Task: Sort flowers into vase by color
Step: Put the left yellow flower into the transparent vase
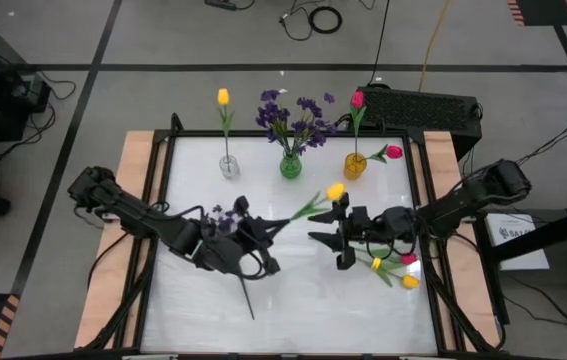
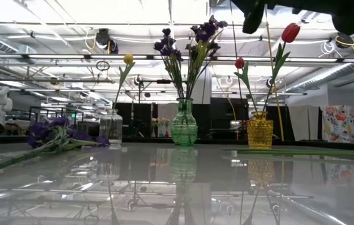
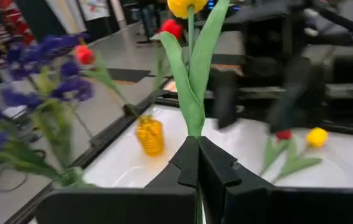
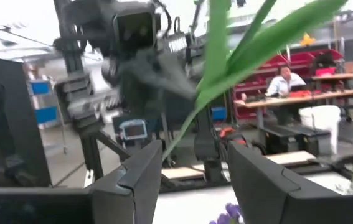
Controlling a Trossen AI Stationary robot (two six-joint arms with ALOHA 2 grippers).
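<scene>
Yellow tulip (image 1: 335,190), its bud raised toward the right arm, is held by the stem in the left end effector (image 1: 271,228), whose fingers are clenched on it at mid-counter; in the high view the stem's long axis runs on a slant from the bud near the centre down toward the near edge of the white counter (image 1: 293,310). The right end effector (image 1: 335,238) is seen just right of that bud with its fingers parted, and the tulip's green leaves show above and beyond them in the right wrist view without being gripped. Three vases stand in a row along the far side: a clear vase (image 1: 228,166) with one yellow tulip, a green vase (image 1: 291,165) with a bunch of purple blossoms, and an amber vase (image 1: 355,165) with two pink-red tulips, one upright and one leaning right. One purple bunch (image 1: 221,217) lies flat on the counter by the left arm, with its blossoms pointing toward the far left. By the right arm, near the counter's right edge, a small heap of loose tulips (image 1: 395,268) lies flat: one yellow bud and one pink-red bud can be counted.
</scene>
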